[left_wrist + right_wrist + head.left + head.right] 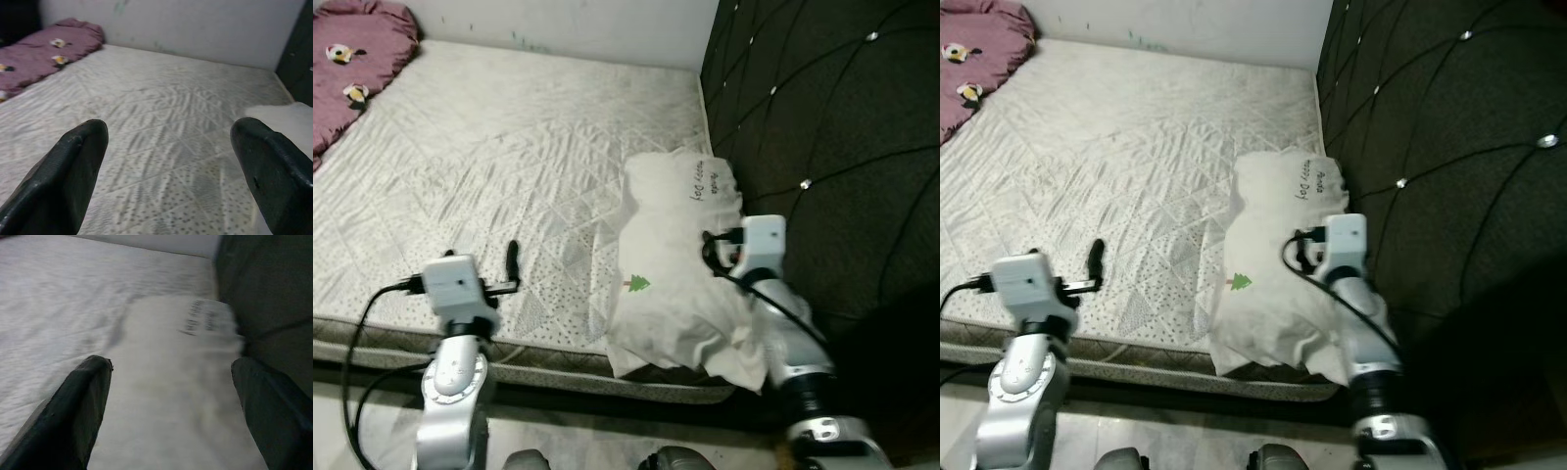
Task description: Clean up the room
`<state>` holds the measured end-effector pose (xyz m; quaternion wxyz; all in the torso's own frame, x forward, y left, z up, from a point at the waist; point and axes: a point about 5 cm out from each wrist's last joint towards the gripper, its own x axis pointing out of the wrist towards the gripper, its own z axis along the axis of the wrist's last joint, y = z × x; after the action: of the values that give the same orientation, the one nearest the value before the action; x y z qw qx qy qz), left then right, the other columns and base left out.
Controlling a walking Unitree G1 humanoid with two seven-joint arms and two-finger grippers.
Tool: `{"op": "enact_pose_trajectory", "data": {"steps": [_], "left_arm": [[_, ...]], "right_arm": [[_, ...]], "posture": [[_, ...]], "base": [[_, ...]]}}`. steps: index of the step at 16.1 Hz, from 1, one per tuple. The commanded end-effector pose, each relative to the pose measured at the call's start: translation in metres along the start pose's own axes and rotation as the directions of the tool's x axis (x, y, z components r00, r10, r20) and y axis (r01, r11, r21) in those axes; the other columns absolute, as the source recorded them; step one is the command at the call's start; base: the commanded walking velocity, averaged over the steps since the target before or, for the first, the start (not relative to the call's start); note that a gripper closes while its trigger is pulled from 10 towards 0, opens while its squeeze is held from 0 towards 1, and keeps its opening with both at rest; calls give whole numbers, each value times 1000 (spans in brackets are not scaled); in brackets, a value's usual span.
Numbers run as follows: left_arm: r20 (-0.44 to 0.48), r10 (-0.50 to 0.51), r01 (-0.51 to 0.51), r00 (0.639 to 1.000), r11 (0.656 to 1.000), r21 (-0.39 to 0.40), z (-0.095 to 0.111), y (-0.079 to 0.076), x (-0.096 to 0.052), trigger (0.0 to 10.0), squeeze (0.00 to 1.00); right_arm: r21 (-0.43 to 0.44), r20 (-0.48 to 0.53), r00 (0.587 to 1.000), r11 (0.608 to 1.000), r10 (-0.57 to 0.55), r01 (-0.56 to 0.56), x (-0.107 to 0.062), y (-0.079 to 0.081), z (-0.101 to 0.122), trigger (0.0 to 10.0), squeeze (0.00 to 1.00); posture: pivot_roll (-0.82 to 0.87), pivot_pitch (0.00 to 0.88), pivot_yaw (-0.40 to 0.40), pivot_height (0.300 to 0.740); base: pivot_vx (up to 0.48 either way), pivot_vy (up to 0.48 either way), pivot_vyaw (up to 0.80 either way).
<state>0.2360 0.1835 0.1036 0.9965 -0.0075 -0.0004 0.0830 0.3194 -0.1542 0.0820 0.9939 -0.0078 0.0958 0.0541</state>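
Note:
A white pillow (671, 269) with a small green tree print and dark handwriting lies on the mattress (489, 157), against the dark headboard. My right gripper (171, 363) hovers open above the pillow's edge near the headboard, nothing between its fingers; its wrist (764, 240) sits over the pillow's right side. My left gripper (168, 129) is open over the bare mattress near the bed's front edge, left of the pillow, with one black finger (512, 259) pointing toward the far wall.
A purple blanket (352, 49) with small flower shapes is bunched at the bed's far left corner. The black tufted headboard (822, 117) runs along the right side, and a white wall (558, 20) stands behind the bed.

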Motion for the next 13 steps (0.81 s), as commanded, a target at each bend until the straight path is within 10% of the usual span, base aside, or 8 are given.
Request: {"op": "enact_pose_trajectory", "data": {"steps": [1,8,13], "left_arm": [[-14,-2,2,1000,1000,2,-2,2,-1,10000,0],[-16,-7,7,1000,1000,-3,-3,0,0,10000,0],[-6,-8,8,1000,1000,-3,-2,-1,1,10000,0]], "right_arm": [[12,-10,1000,1000,7,-7,2,1,1,10000,0],[20,-20,1000,1000,10,-9,3,1,-1,10000,0],[25,-21,999,999,29,-29,4,3,-1,10000,0]], "posture": [[21,23,-54,740],[22,19,-52,740],[20,23,-53,740]], "base": [[0,244,-800],[0,480,-753],[0,436,0]]}}
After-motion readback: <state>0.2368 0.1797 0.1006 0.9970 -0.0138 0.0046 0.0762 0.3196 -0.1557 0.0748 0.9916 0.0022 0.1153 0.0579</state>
